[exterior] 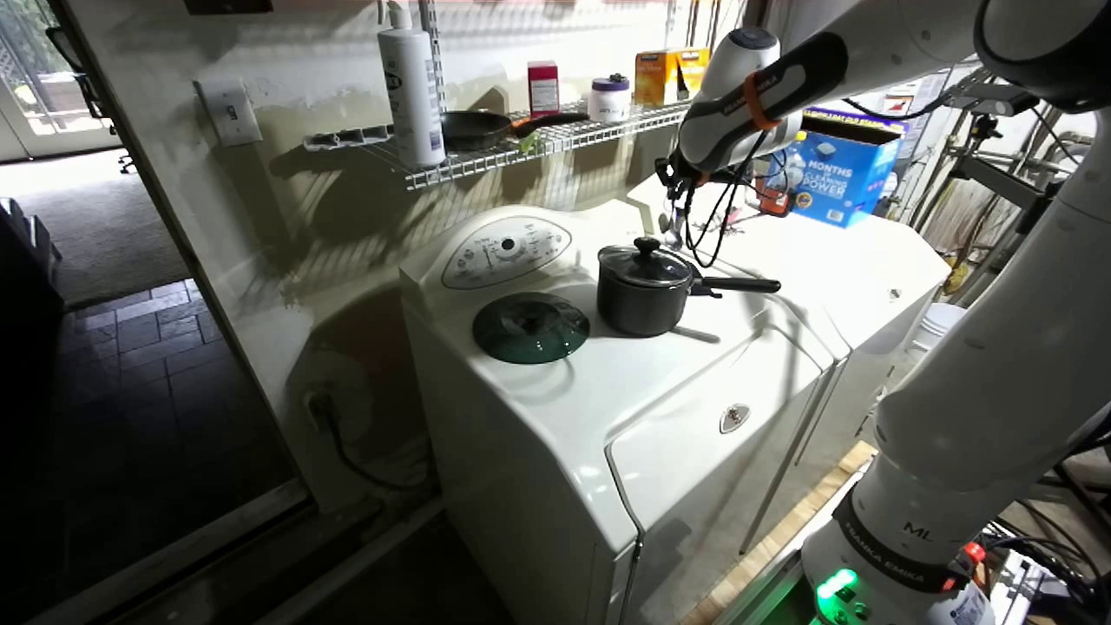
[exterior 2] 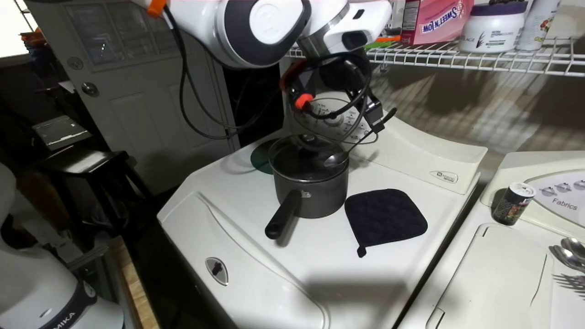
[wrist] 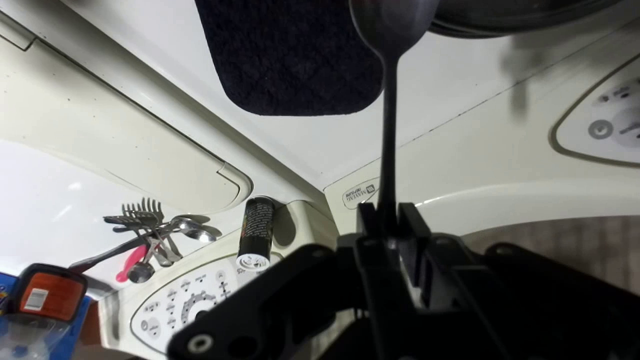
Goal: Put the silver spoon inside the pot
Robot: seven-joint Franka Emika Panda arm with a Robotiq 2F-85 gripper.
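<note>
My gripper (exterior 2: 377, 121) is shut on the handle of the silver spoon (exterior 2: 337, 159). The wrist view shows the spoon (wrist: 389, 115) sticking out from between the fingertips (wrist: 392, 220), bowl end away from me. In an exterior view, the spoon (exterior: 673, 229) hangs bowl down, above and behind the pot. The pot (exterior: 642, 304) is dark grey with a long black handle and stands on the white machine; it also shows in an exterior view (exterior 2: 315, 196). A glass lid with a black knob (exterior: 646, 246) sits on it. The wrist view shows only the pot's dark round edge (wrist: 500, 22).
A dark green glass lid (exterior: 531, 327) lies beside the pot. A dark potholder (exterior 2: 386, 219) lies on its other side. A control panel (exterior: 508, 247) rises behind. A wire shelf (exterior: 555, 134) holds bottles and a pan. A can (exterior 2: 514, 203) and cutlery (wrist: 155, 230) are on the neighbouring machine.
</note>
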